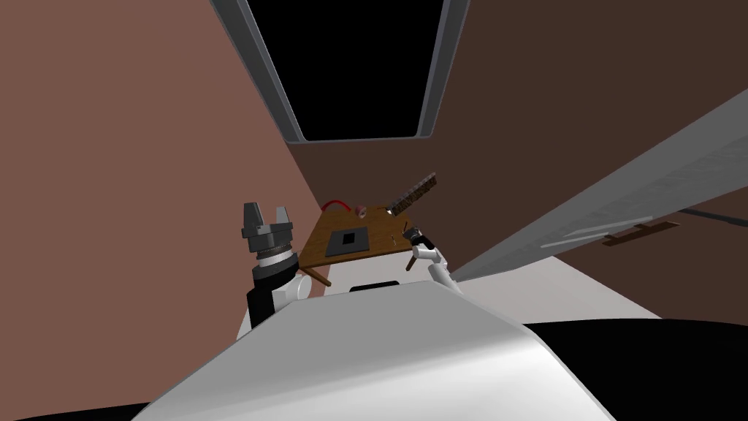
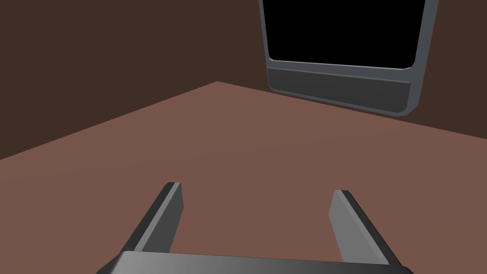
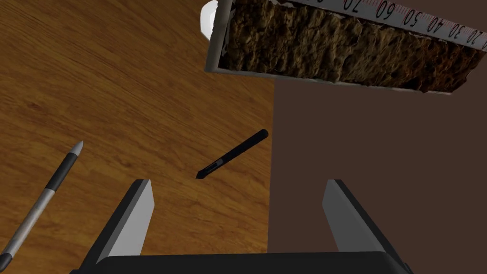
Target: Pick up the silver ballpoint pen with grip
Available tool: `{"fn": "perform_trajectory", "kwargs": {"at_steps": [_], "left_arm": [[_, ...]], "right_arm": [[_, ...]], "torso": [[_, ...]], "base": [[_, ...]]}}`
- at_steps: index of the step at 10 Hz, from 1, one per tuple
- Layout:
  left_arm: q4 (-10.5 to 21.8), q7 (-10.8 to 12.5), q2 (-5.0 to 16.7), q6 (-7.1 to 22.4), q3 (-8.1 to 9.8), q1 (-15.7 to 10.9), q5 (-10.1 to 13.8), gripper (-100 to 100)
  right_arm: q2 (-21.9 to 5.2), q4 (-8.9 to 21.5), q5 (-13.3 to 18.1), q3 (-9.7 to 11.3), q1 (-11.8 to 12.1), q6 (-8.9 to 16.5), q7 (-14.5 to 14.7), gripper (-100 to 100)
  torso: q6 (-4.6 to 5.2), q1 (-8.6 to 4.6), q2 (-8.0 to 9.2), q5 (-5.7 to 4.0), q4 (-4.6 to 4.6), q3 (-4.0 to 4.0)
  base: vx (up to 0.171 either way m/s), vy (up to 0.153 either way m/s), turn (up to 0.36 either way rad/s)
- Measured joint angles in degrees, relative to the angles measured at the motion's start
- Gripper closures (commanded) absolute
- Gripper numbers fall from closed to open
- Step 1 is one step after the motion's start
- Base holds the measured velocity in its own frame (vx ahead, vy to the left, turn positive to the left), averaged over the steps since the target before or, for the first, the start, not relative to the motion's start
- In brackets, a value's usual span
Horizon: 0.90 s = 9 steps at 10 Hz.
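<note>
Silver pen with the dark grip band (image 3: 43, 202) is lying flat on the wooden table (image 3: 119, 71), just outside one finger of my right gripper (image 3: 238, 183) and not in the gap. It's on the side away from the table edge. Its long axis runs roughly the way my fingers point, a bit slanted, tip away from me, so closing should cross the barrel fine.

Right fingers are spread wide, nothing in them. What's actually in front of the gap is a black pen (image 3: 233, 154) — wrong one. The table edge runs under the gap too, so I'd say shift sideways over the wood, where there's plenty of room.

A rough brown block with a numbered scale (image 3: 342, 47) sits further out. My left gripper (image 1: 267, 212) is also spread and holding nothing, up beside the table — right is nearer.
</note>
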Motion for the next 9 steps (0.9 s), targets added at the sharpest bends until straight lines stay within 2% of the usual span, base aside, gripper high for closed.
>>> {"fn": "perform_trajectory", "kwargs": {"at_steps": [2,5,9], "left_arm": [[0.0,0.0,0.0,0.0,0.00,0.0,0.0,0],[0.0,0.0,0.0,0.0,0.00,0.0,0.0,0],[0.0,0.0,0.0,0.0,0.00,0.0,0.0,0]], "right_arm": [[-0.5,4.4,-1.5,-0.2,-2.5,1.7,-1.9,-100],[-0.6,8.6,-3.2,-1.0,-4.9,5.8,-4.7,-100],[-1.0,14.1,-5.5,-1.6,-7.9,9.8,-8.1,-100]], "torso": [[0.00,-0.02,0.00,0.00,0.00,0.00],[0.00,-0.03,0.00,0.00,0.01,0.00],[-0.01,-0.01,0.00,0.00,0.01,0.01]], "base": [[0.035,0.034,0.005],[0.032,0.029,0.004],[0.032,0.033,0.004]]}}
